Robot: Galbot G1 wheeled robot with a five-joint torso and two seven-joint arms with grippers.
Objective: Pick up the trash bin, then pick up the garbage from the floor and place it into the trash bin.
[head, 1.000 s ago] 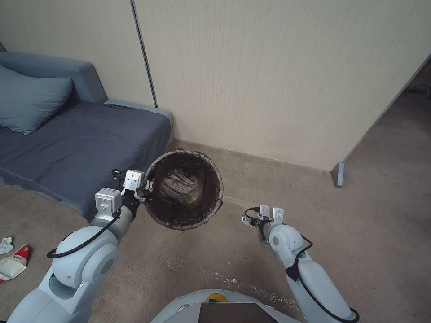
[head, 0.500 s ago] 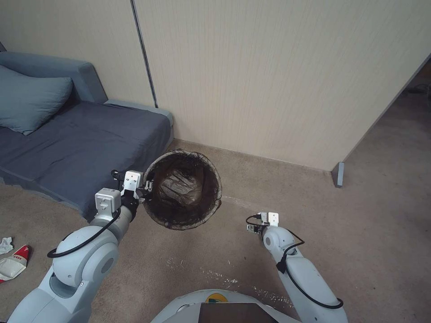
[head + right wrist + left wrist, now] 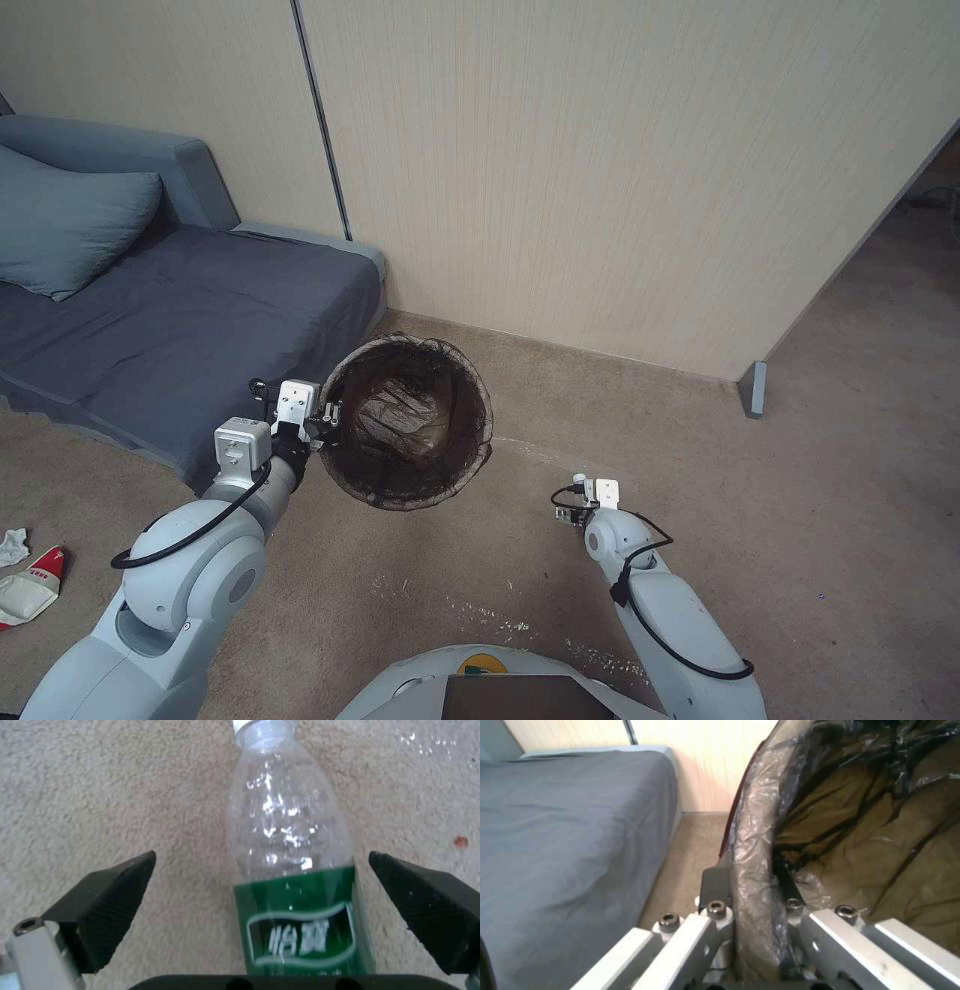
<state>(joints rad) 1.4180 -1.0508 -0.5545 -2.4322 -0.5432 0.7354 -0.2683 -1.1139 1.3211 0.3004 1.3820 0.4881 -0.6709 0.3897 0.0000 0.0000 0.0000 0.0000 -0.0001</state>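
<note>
- Trash bin, one of it, hangs clear of the carpet left of centre, just off the near right corner of the grey sofa and short of the beige wall panel.
- Two grippers are at work. The left gripper is clamped on the bin's left rim, one finger outside the wall, the other down inside against the liner.
- The right gripper is low over the carpet to the right, well apart from the bin, its jaws spread wide. One clear plastic bottle lies on the carpet between the two black pads, a gap showing on each side, so neither pad touches it.
- The bin is round, its mouth tilted toward the robot, lined with a dark brown-black plastic bag folded, wrinkled and glossy, over the rim. Whether anything lies inside cannot be told.
- The bottle is transparent and dented, with a green label carrying white lettering at the end nearer the gripper's base, and its neck points away from the wrist.
- At the far left edge of the carpet lie two more pieces of litter: a flattened red-and-white paper cup and, just beyond it, a white crumpled tissue.
</note>
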